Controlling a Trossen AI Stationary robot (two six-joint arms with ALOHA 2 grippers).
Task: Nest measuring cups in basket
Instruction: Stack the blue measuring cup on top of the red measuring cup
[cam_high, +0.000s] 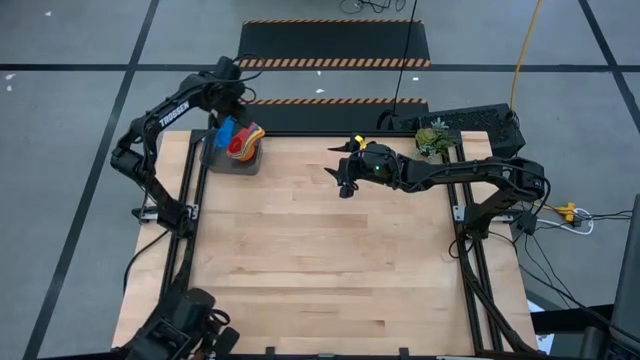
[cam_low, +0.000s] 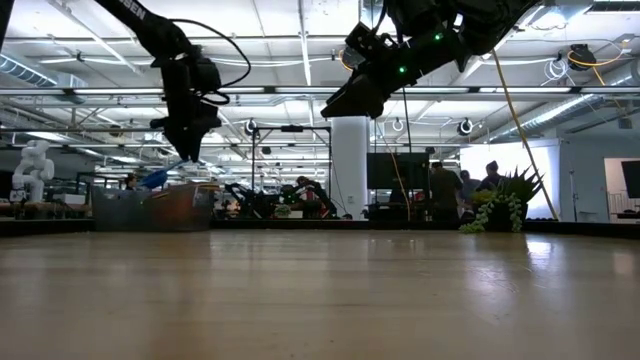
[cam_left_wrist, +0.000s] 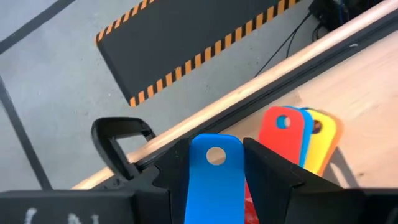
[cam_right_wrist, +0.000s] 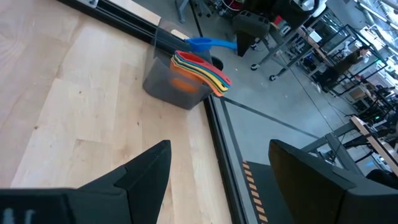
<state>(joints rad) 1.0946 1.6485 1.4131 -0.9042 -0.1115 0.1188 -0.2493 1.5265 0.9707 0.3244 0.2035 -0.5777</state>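
- The dark grey basket (cam_high: 233, 158) sits at the far left corner of the wooden worktop (cam_high: 320, 260), beside the worktop's black edge rail.
- Nested measuring cups (cam_right_wrist: 198, 67) lie in the basket, their red, orange, yellow and green handles fanned out over its rim.
- The left tool (cam_left_wrist: 217, 180) hangs just above the basket, clamped on the flat handle of a blue measuring cup (cam_left_wrist: 216, 180).
- The right tool (cam_high: 343, 172) hovers above the worktop, well apart from the basket, its fingers spread wide and holding nothing.
- A green plant sprig (cam_high: 434, 138) lies at the worktop's far right corner.
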